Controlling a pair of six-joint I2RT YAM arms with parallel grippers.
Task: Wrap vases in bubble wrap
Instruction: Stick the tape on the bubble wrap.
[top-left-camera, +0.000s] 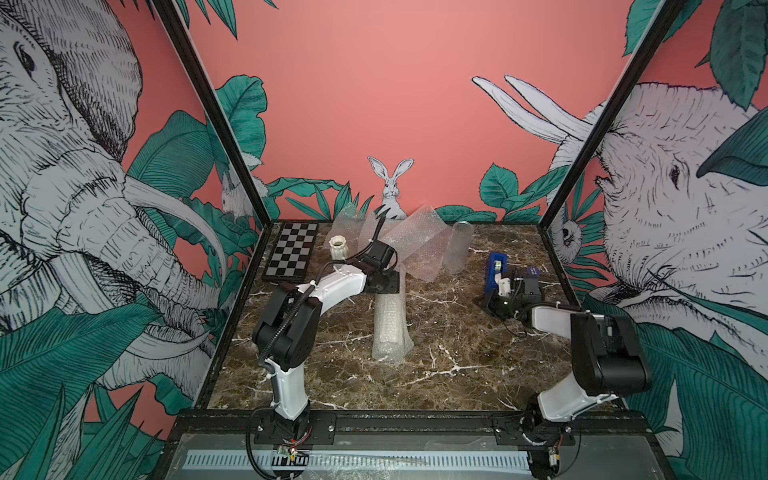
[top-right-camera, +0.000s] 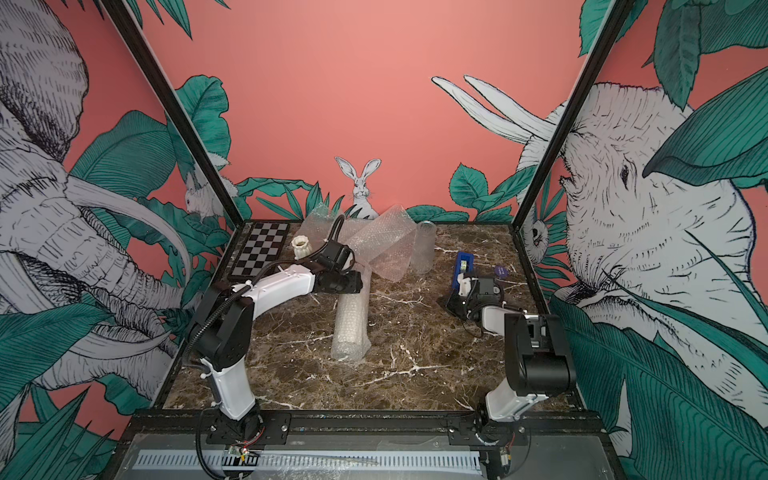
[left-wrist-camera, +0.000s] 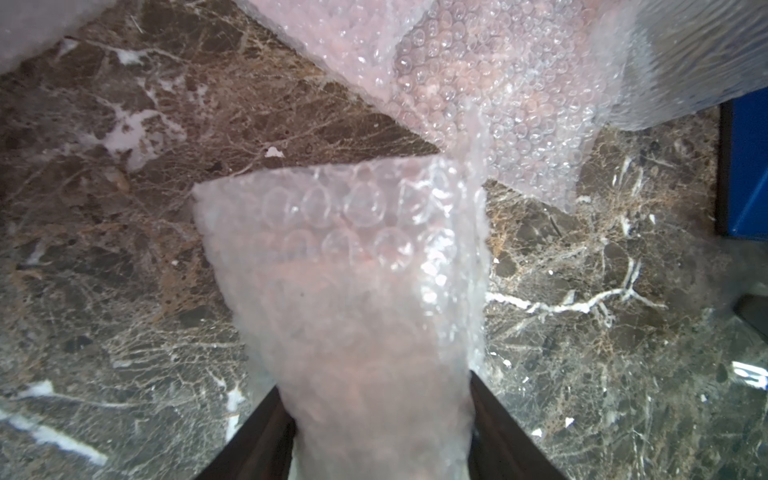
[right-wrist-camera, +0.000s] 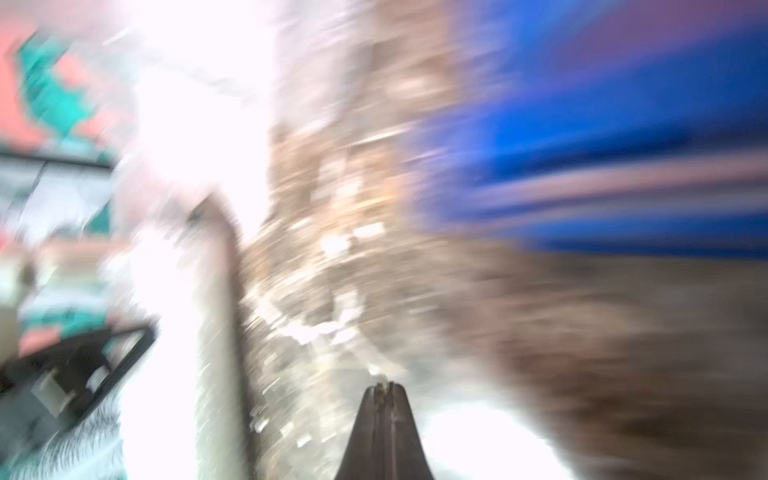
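1. I see the wrapped vase (top-left-camera: 390, 324) (top-right-camera: 351, 328) lying on its side mid-table on the marble table (top-left-camera: 457, 365). It is a long roll of bubble wrap with a pale shape inside, running from near to far.
2. My left gripper (top-left-camera: 386, 286) (left-wrist-camera: 380, 415) is clamped on the far end of that roll. In the wrist view its dark fingers (left-wrist-camera: 257, 440) press the wrap from either side.
3. My right gripper (top-left-camera: 494, 302) (right-wrist-camera: 383, 399) has its jaws pressed together with a small piece of tape between them. It sits low, just beside the blue tape dispenser (top-left-camera: 496, 270) (top-right-camera: 463, 268). Its wrist view is badly blurred.
4. A white ribbed vase (top-left-camera: 338, 247) (top-right-camera: 301, 246) stands upright at the back left, just beside the chequered board (top-left-camera: 291, 249).
5. A glass cylinder vase (top-left-camera: 458, 247) (top-right-camera: 424, 245) stands upright at the back centre.
6. The loose bubble wrap sheets (top-left-camera: 415, 245) (top-right-camera: 382, 245) are heaped between those two vases, up against the glass one.
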